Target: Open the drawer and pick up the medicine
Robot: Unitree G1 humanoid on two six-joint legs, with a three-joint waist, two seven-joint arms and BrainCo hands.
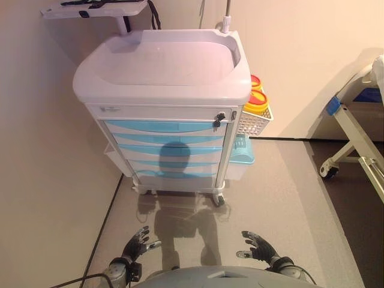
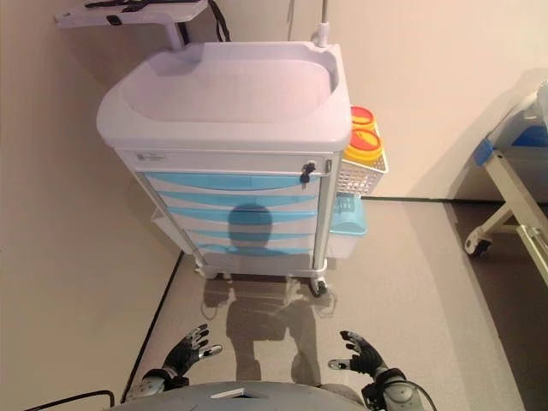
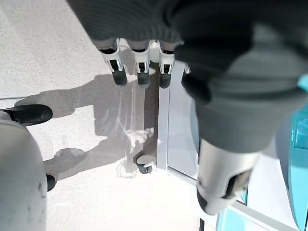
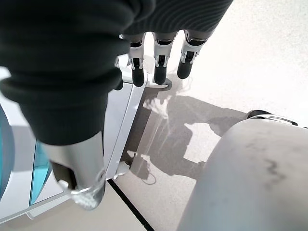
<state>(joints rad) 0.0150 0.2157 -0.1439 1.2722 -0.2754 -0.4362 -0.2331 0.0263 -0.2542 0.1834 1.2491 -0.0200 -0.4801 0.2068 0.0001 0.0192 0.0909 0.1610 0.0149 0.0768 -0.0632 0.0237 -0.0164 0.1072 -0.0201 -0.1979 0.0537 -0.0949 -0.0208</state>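
The room is brightly but unevenly lit from above and behind the robot — a head-shaped shadow falls on the blue drawers of the cart and runs down the floor. The cart's white top shows a soft sheen, no hard glare. Straight edges bow near the frame borders. In the wrist views the dark covers and near fingers blur — the floor stays sharp.

Plain cream walls meet in a corner behind the cart. The floor is pale grey-beige, with a darker strip along the right. A white-framed bed on casters stands at the right edge, by the wall. A white shelf juts out at upper left.
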